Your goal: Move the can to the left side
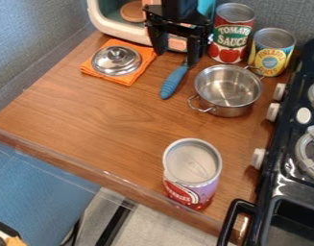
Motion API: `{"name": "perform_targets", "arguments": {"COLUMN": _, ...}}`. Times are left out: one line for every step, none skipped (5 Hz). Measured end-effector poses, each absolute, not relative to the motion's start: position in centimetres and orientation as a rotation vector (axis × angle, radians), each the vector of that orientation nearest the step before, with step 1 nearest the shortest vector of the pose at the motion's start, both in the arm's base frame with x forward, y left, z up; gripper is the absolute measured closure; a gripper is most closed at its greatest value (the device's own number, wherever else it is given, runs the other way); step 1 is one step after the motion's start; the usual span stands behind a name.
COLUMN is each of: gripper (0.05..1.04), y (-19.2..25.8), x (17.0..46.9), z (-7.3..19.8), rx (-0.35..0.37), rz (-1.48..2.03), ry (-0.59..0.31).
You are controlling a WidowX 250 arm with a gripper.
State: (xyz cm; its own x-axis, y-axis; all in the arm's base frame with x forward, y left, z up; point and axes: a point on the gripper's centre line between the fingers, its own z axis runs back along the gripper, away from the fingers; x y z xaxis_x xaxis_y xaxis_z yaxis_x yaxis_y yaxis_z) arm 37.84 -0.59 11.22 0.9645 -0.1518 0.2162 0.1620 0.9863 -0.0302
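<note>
At the top of the camera view the black gripper [177, 56] hangs over the back of the counter with its fingers apart, nothing visible between them. Far from it, close to the counter's front edge, a can [192, 174] with a silver top and a red and purple label stands upright. Two more upright cans are at the back right, beside the gripper: a tomato sauce can [232, 33] and a yellow pineapple can [272, 52].
A steel pot [228, 91] stands right of a blue-handled utensil [174, 82]. A metal lid [116, 61] rests on an orange cloth [132, 77]. The black stove [290, 144] borders the wooden counter [108, 115] on the right; a white toy appliance [120, 30] is behind.
</note>
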Motion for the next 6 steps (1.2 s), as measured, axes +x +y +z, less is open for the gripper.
{"name": "perform_targets", "arguments": {"gripper": 0.083, "y": -5.8, "x": 34.2, "z": 12.1, "rx": -0.07, "rz": -0.338, "ry": -0.215}}
{"name": "perform_targets", "arguments": {"gripper": 0.083, "y": -9.5, "x": 30.5, "z": 12.7, "rx": -0.037, "rz": -0.445, "ry": -0.229}}
{"name": "perform_targets", "arguments": {"gripper": 0.083, "y": -11.3, "x": 27.5, "z": 11.6, "rx": 0.008, "rz": -0.513, "ry": -0.225}}
{"name": "perform_targets", "arguments": {"gripper": 0.083, "y": -12.9, "x": 25.2, "z": 10.2, "rx": 0.04, "rz": -0.585, "ry": -0.209}}
{"name": "perform_targets", "arguments": {"gripper": 0.083, "y": -13.7, "x": 23.9, "z": 9.2, "rx": 0.056, "rz": -0.622, "ry": -0.2}}
{"name": "perform_targets", "arguments": {"gripper": 0.083, "y": -15.5, "x": 22.2, "z": 8.3, "rx": 0.052, "rz": -0.691, "ry": -0.197}}
